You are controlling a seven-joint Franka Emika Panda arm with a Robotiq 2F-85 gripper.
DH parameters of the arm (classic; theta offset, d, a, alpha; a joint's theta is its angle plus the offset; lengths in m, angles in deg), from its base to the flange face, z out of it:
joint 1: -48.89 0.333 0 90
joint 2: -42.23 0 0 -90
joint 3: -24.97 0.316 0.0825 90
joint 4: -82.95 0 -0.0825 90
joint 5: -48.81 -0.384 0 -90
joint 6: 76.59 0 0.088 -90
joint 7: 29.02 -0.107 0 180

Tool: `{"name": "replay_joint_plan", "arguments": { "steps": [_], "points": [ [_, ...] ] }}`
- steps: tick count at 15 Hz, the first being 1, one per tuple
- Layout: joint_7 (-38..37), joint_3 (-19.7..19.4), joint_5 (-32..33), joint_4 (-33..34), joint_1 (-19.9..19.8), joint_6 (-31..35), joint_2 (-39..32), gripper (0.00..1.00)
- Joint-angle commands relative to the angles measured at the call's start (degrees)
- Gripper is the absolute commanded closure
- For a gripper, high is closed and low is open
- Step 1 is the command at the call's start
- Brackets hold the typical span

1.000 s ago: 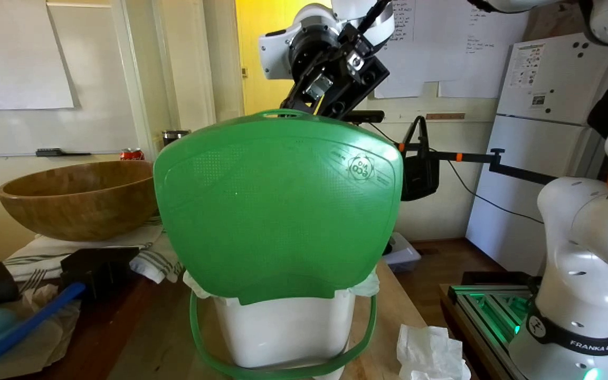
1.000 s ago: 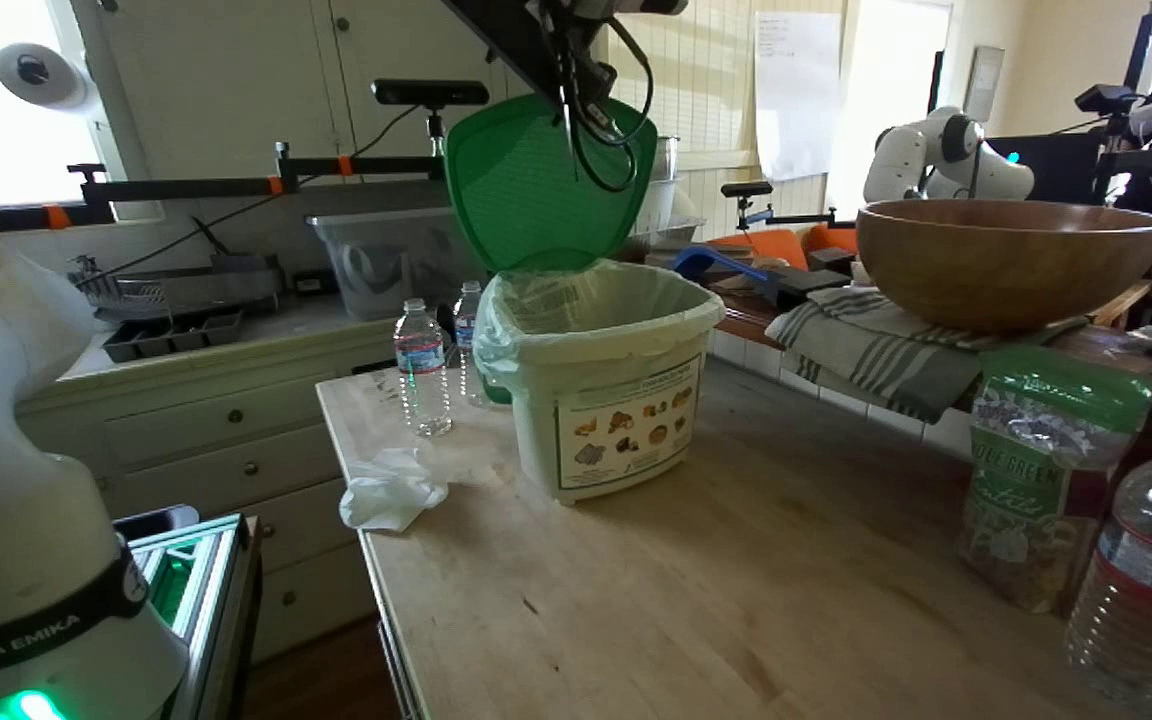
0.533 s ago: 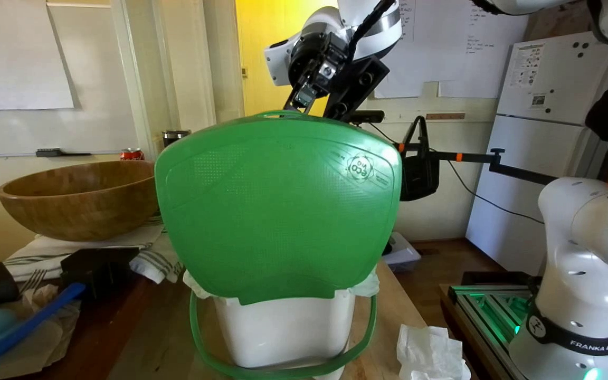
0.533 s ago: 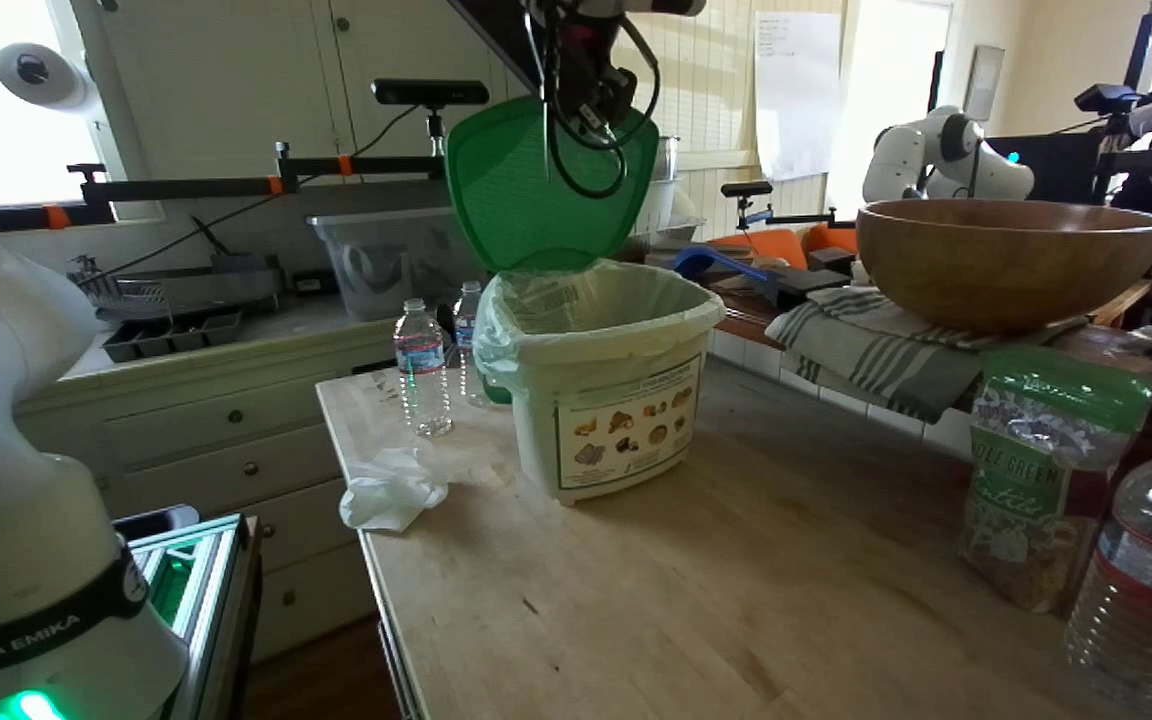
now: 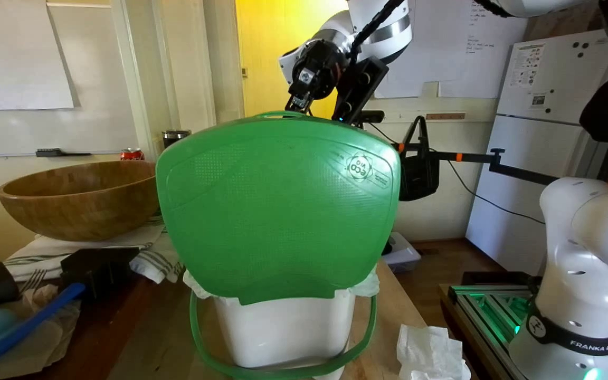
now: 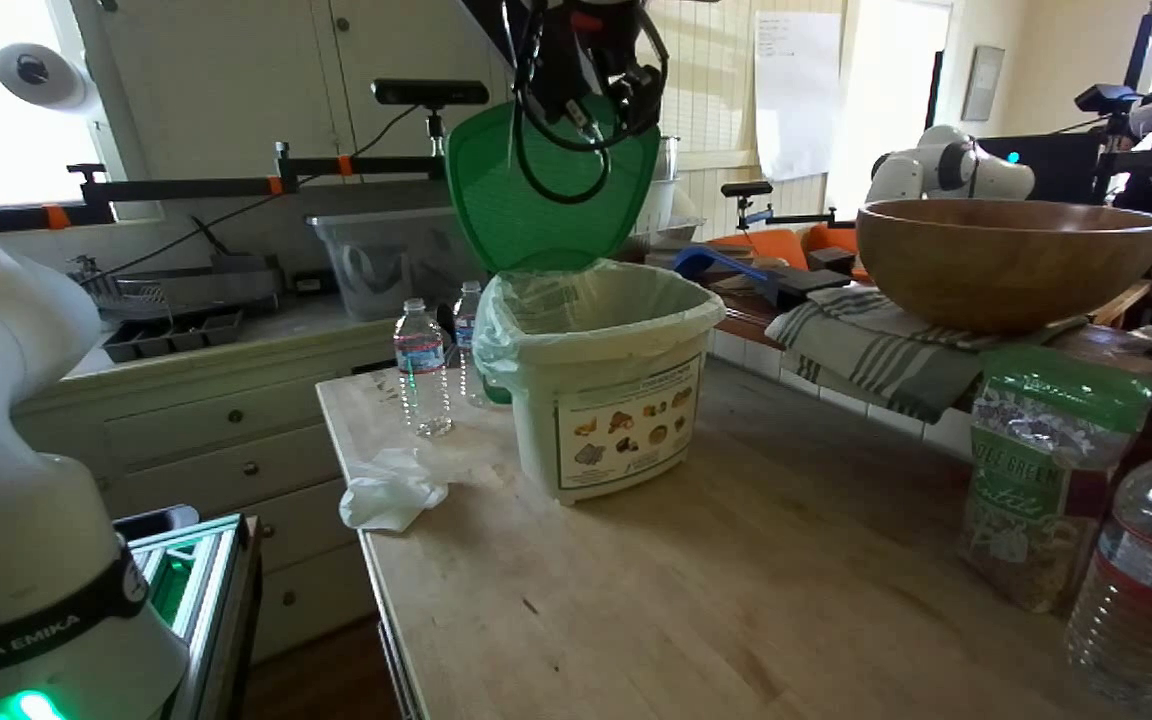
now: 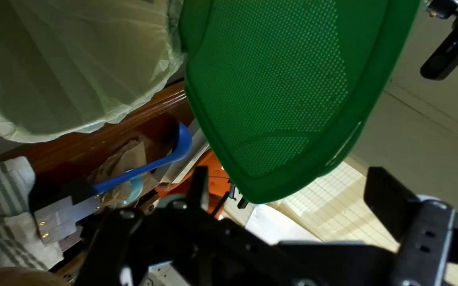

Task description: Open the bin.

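Observation:
The white bin [image 5: 285, 332] stands upright on the wooden table, also in an exterior view [image 6: 626, 420]. Its green lid [image 5: 277, 211] stands raised at the hinge, roughly upright, also in an exterior view [image 6: 536, 200] and in the wrist view [image 7: 268, 71]. The bin's lined opening is uncovered in the wrist view [image 7: 74, 67]. The green wire handle [image 5: 219, 365] hangs low. My gripper [image 7: 288, 176] is open, its fingers wide apart with nothing held. It is by the lid's upper edge, partly behind it in an exterior view [image 5: 301, 103]. I cannot tell whether it touches the lid.
A brown wooden bowl [image 6: 1011, 265] sits on striped towels beside the bin. Water bottles [image 6: 423, 368] and a crumpled white paper [image 6: 391, 490] lie near the bin's other side. A camera on a black bar [image 6: 430, 93] stands behind the lid. A snack bag [image 6: 1046, 480] stands at the front.
My hand has turned and come slightly lower, its fingers pointing more level than downward near the lid's top edge. The raised lid has shifted only very slightly. The bin body has not moved.

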Motion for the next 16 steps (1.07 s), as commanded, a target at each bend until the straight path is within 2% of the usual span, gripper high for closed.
{"name": "replay_joint_plan", "arguments": {
  "steps": [1,7,8,16],
  "points": [
    [-3.3,-1.3,1.3,-2.8,-1.2,2.1,2.6,0.00],
    [-7.3,-4.0,7.4,-1.4,-3.2,0.1,0.6,0.00],
    [-4.9,-4.2,5.3,-1.0,-2.3,0.6,0.7,0.00],
    [-6.2,-4.6,6.8,-1.0,-2.5,0.6,0.4,0.00]
  ]
}}
